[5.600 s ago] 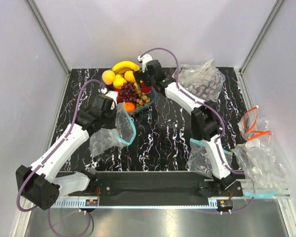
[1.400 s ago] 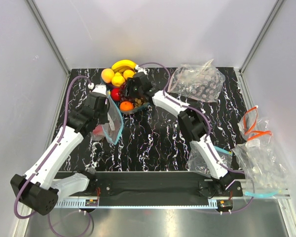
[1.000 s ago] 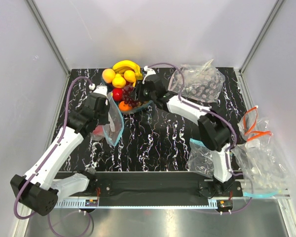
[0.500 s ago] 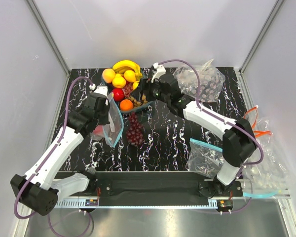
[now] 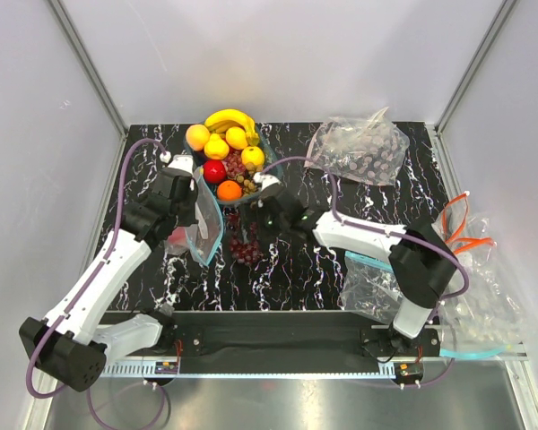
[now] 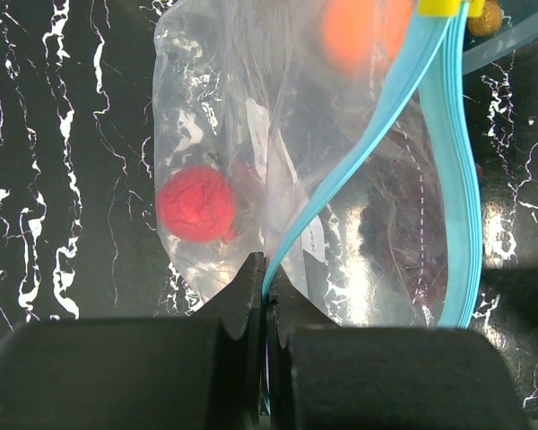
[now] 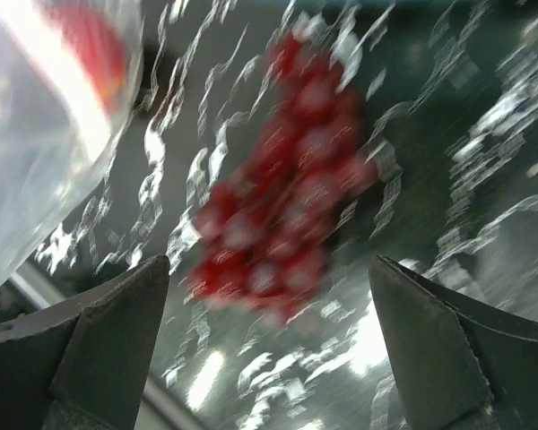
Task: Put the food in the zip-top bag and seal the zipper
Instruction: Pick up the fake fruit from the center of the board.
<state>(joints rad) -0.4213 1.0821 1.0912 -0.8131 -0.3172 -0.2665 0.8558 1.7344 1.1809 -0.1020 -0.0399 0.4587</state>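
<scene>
Hovering low over the grapes [image 7: 282, 206], right pincer [image 7: 267, 269] gapes wide; left pincer [image 6: 265, 278] clenches the zipper [image 6: 403, 98]

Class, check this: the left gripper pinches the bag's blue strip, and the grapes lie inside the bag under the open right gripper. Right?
No. The grapes lie on the table beside the zip-top bag, not inside it; the top external view shows this. The rest holds.

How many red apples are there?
2. One small red apple sits beside the round orange fruit; the other lies inside the clear blue-strip plastic bag. More may be hidden under other fruit.
</scene>
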